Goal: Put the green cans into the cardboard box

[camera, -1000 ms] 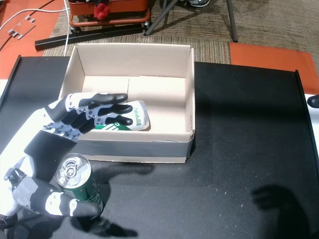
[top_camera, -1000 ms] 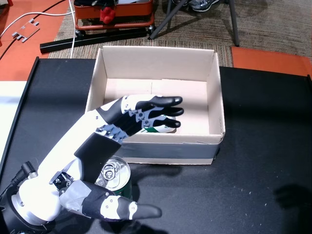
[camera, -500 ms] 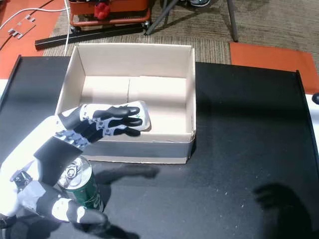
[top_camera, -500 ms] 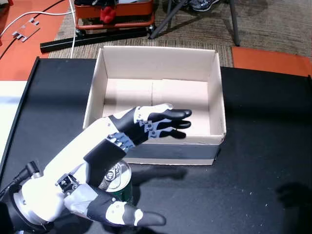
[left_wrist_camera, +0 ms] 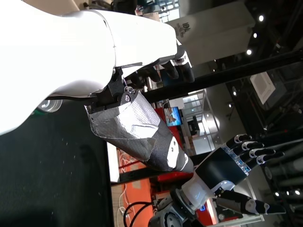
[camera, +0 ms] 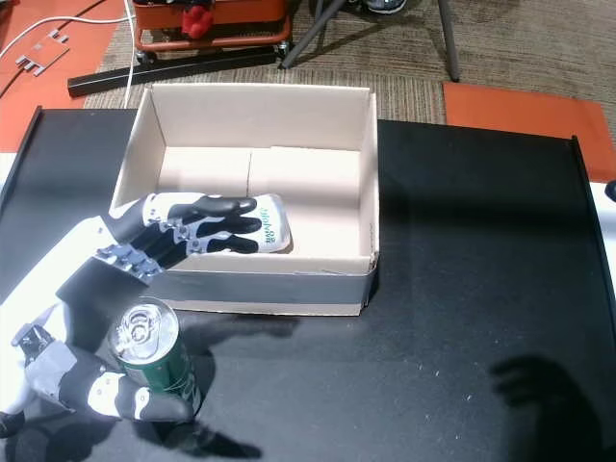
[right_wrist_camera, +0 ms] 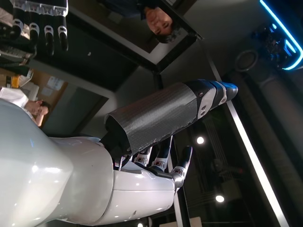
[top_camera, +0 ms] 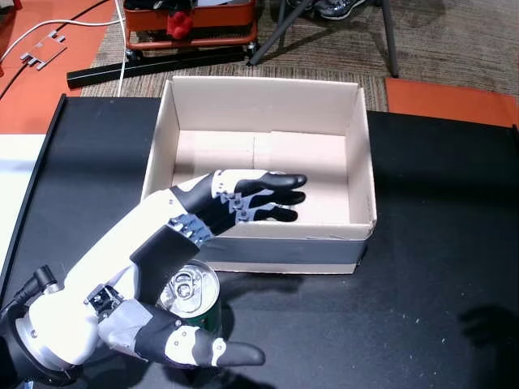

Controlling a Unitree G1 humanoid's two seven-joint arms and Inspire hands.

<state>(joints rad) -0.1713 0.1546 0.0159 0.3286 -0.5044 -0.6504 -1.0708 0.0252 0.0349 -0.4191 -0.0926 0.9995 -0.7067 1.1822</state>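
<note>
1. The left hand (top_camera: pixel 182 243) is reaching across the lower left of both head views with its fingers (camera: pixel 217 221) stretched flat and apart over the front wall of the cardboard box (top_camera: pixel 284 251). It is gripping nothing.
2. One white and green can (camera: pixel 272 226) is lying on its side inside the box, against the front wall near the left end, partly under those fingers. I cannot tell whether they are touching it.
3. The green can (top_camera: pixel 190 292) is standing upright on the black table (top_camera: pixel 438 203) just in front of the box, at the lower left, sitting in the gap between the palm and the thumb (top_camera: pixel 231 353).
4. Risk: the palm and forearm are hanging right over this standing can, so a careless pull back or sweep is likely to knock it over and send it rolling across the table.
5. Risk: the fingers are crossing the box's front wall, so dragging them low could catch the rim and shove the box.
6. Risk: closing around the standing can from this angle is looking awkward, and a grip near the rim could slip.
7. The right hand (right_wrist_camera: pixel 137 179) is showing in both wrist views, fingers extended and empty.
8. A red cart (top_camera: pixel 190 20) and a white cable (top_camera: pixel 49 32) are sitting on the floor at the top, well clear of the work.
</note>
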